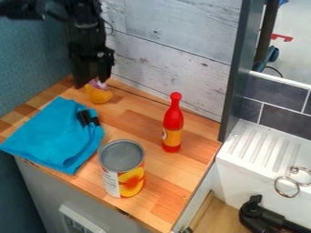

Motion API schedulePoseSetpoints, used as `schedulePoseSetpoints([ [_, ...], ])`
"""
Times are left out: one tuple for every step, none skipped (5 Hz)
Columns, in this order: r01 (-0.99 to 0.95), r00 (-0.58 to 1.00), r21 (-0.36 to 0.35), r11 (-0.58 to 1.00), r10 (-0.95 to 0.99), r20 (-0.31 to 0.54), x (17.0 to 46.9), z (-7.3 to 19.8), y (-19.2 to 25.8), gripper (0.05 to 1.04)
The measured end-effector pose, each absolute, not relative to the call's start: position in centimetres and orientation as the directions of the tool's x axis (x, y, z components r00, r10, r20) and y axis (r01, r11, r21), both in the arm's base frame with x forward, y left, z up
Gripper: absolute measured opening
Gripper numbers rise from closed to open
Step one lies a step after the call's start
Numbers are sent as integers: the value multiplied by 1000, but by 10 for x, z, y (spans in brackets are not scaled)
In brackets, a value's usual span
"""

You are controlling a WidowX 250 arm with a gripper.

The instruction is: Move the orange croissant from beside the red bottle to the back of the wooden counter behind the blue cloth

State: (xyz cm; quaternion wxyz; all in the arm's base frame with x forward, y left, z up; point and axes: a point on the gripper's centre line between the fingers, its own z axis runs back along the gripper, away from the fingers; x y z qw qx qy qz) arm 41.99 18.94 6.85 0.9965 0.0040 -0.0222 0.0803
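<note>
The pincer (91, 84) hangs at the counter's (142, 120) far left corner, right at a small yellow toy (99, 94) with a pinkish top; whether it is clamped on it, I cannot tell. Nearer the front edge lie a blue cloth (57, 134) and, upright beside it, a can (123, 169).

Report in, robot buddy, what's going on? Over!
Gripper down low, right at the yellow toy. Blue cloth lying close by. Red bottle and can standing farther off. Over.
</note>
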Motion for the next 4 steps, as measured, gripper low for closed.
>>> schedulePoseSetpoints([
  [-142,990,5,990,142,16,393,84,177,1010],
  [-29,1000,0,1000,29,0,359,116,133,1004],
  [83,995,2,997,-83,-56,328,134,85,1002],
  [214,974,29,976,-211,-81,312,150,35,1002],
])
